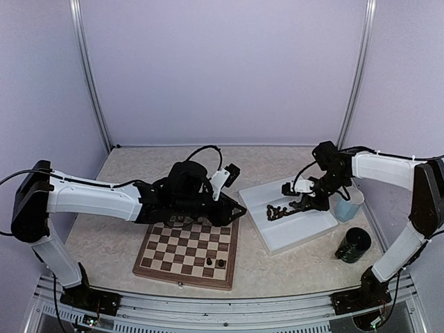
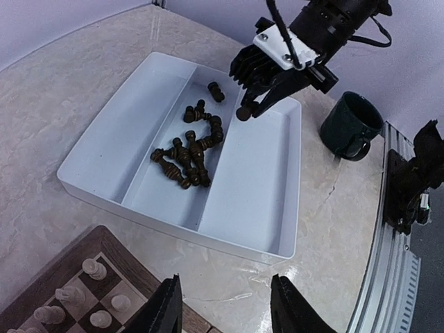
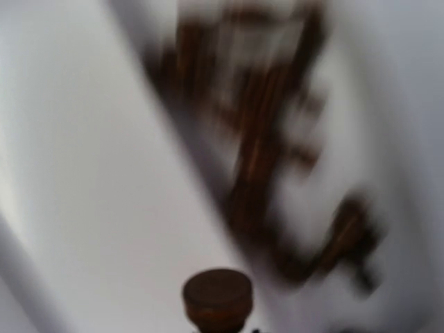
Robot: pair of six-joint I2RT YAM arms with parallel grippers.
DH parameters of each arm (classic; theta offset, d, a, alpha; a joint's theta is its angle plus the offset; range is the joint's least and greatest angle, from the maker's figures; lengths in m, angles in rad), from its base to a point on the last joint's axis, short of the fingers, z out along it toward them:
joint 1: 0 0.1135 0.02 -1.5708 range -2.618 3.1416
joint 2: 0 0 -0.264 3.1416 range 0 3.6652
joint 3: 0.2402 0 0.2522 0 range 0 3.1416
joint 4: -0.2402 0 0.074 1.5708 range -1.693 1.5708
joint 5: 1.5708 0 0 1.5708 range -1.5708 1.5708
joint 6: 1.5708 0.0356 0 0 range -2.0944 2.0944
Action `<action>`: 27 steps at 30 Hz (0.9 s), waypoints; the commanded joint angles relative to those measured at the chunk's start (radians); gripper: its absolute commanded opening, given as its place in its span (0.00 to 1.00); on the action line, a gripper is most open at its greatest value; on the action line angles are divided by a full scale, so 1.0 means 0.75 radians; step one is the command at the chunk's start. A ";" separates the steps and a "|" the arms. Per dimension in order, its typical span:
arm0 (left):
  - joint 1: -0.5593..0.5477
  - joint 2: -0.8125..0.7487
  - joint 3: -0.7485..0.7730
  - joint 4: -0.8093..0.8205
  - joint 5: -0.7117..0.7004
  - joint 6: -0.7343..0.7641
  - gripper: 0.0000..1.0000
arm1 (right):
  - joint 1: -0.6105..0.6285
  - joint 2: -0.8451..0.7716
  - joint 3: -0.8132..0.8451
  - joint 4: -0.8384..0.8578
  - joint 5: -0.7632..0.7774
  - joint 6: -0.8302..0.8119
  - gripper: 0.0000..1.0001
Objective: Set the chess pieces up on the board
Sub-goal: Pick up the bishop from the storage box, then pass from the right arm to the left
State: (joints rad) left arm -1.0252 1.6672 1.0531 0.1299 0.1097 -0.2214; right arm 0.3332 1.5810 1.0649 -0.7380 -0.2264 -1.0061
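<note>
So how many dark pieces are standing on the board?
2. Both dark pieces stand side by side near the board's near-right edge; the left arm may hide more.

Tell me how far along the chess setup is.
Done: several pale pieces stand on the board, plus two dark ones. In hand: the right gripper pinches one dark piece over the tray. Remaining: the dark pile there; the left gripper is empty.

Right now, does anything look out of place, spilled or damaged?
Nothing spilled or damaged. The dark chess pieces lie tumbled on their sides in the middle compartment of the white tray, not yet set up. The right gripper grips one dark piece above it.
</note>
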 commanded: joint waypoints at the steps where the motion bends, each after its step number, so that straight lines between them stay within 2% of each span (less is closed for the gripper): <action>1: 0.074 0.060 0.040 0.172 0.250 -0.175 0.43 | 0.098 -0.025 0.180 -0.074 -0.205 0.149 0.11; 7: 0.111 0.162 0.118 0.236 0.383 -0.241 0.39 | 0.235 0.055 0.352 -0.061 -0.316 0.243 0.11; 13: 0.111 0.244 0.155 0.301 0.438 -0.301 0.38 | 0.351 0.106 0.396 -0.050 -0.305 0.253 0.11; 27: 0.117 0.325 0.186 0.365 0.459 -0.342 0.34 | 0.417 0.102 0.395 -0.085 -0.355 0.248 0.12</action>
State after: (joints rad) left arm -0.9424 1.8980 1.1641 0.3557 0.4381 -0.4675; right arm 0.6296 1.6588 1.3437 -0.7708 -0.4561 -0.8230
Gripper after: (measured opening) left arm 0.339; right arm 0.128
